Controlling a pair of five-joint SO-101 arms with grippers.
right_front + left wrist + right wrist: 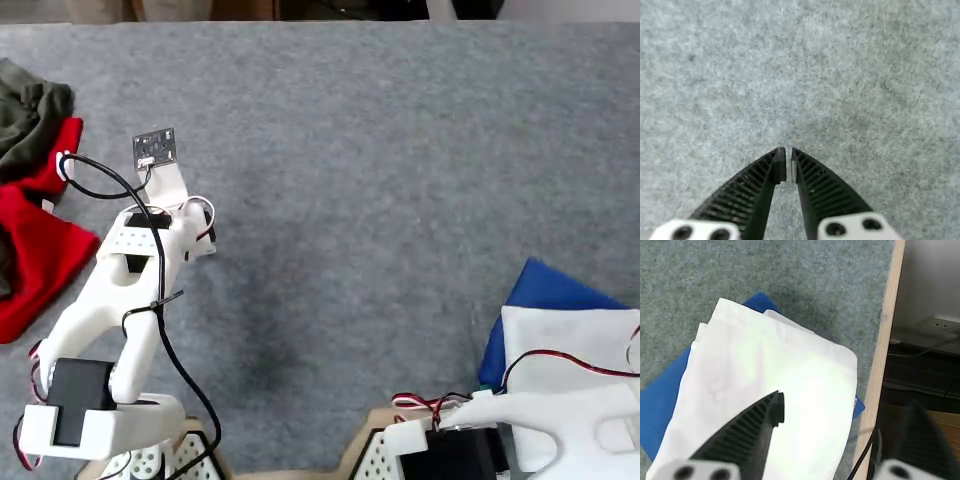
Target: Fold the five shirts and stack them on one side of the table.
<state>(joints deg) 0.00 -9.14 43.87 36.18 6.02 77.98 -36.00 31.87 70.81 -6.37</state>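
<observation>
1. White shirt (572,342), one, folded. It lies at the lower right of the high view, on top of item 2. The right wrist view (785,365) adds its layered folded edges and one corner reaching almost to the table's wooden edge (886,340).
2. Blue shirt (545,285), one, folded, under the white one. A corner sticks out towards the frame's centre in the high view, and the right wrist view (662,400) shows blue along two sides of the white shirt.
3. Red shirt (35,250), one, unfolded and rumpled, at the left edge of the high view.
4. Dark olive shirt (30,105), one, bunched at the upper left of the high view, touching the red one.
5. Shirts counted: four.
6. Right gripper (847,412): fingers spread wide, one over the white shirt, the other blurred out past the wooden edge; nothing held.
7. Left gripper (788,162): tips pressed almost together and holding nothing, above the bare grey table cover (380,150).
8. Arms, two: left arm (110,300) at the lower left of the high view, near the red shirt; right arm (560,420) at the lower right.
</observation>
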